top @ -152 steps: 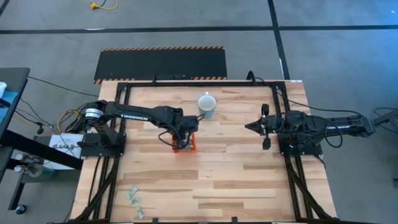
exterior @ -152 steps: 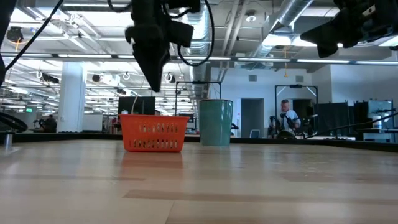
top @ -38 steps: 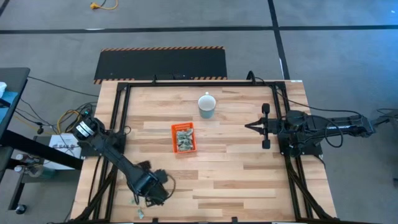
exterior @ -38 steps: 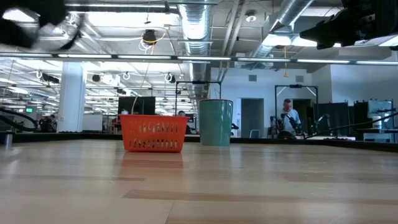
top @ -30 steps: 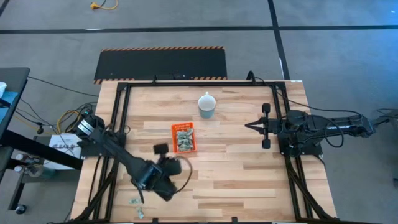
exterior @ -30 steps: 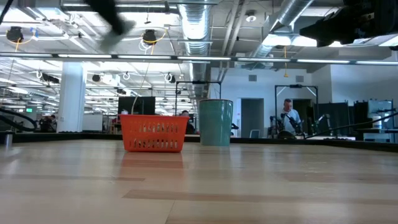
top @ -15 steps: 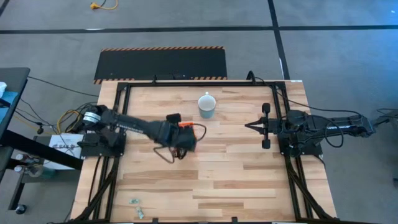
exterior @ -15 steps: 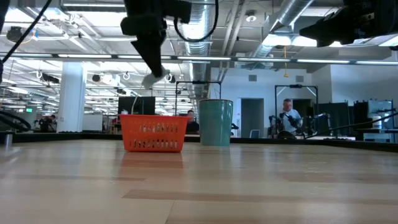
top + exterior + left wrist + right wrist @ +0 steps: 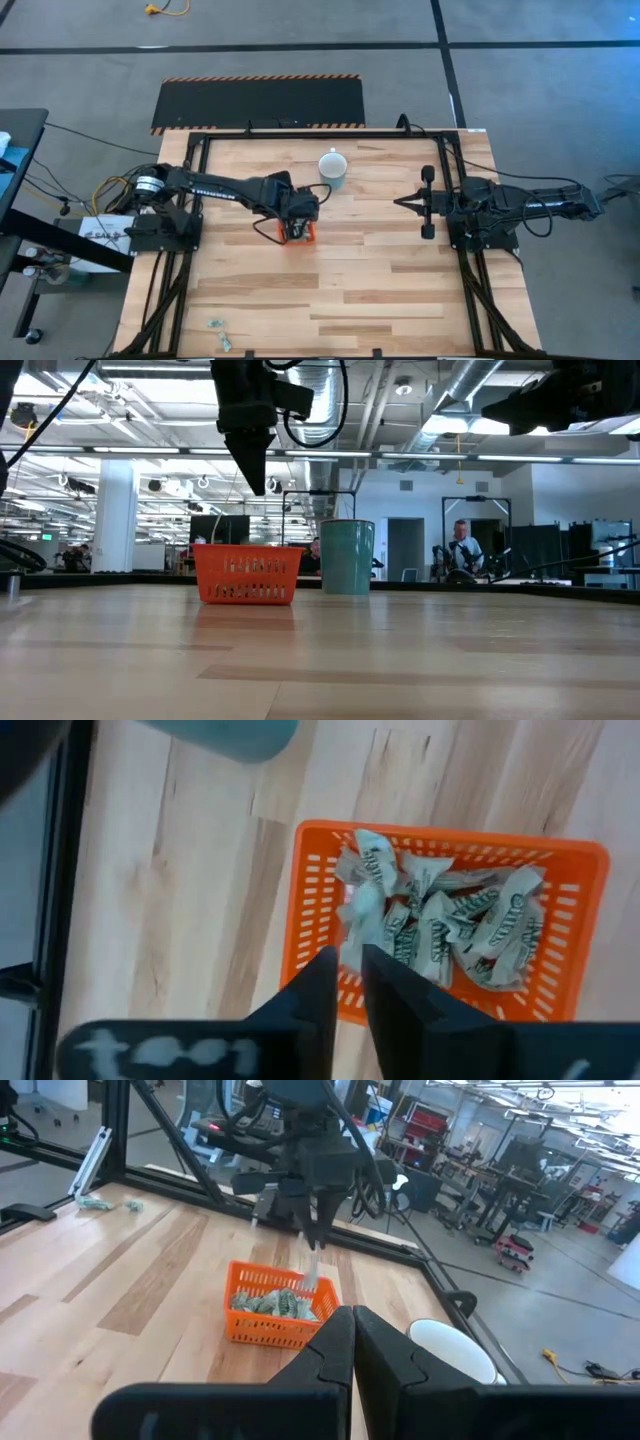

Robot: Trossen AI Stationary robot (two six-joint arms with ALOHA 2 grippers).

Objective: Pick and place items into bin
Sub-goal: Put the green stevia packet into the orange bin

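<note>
Your left gripper (image 9: 258, 482) is hanging right over the bin (image 9: 452, 833), with its tips pointing down at a slant into it. Its jaws are standing narrow, with only a thin gap, and the wrist view is showing nothing between them. A pale piece is showing just under the tips in the right wrist view, but you are not able to tell if it is touching them.

The bin is sitting straight below the gripper, on the worktop (image 9: 380, 280). Its long side is running the same way the jaws are opening, from one finger to the other. Many items (image 9: 440, 925) are already lying in it.

A few loose items (image 9: 215, 322) are lying well away from this gripper, back toward its own arm's side and at the near edge. The left arm is looking much the nearer one for those.

Your right gripper (image 9: 405, 204) is waiting far off to the side, jaws pressed together.
</note>
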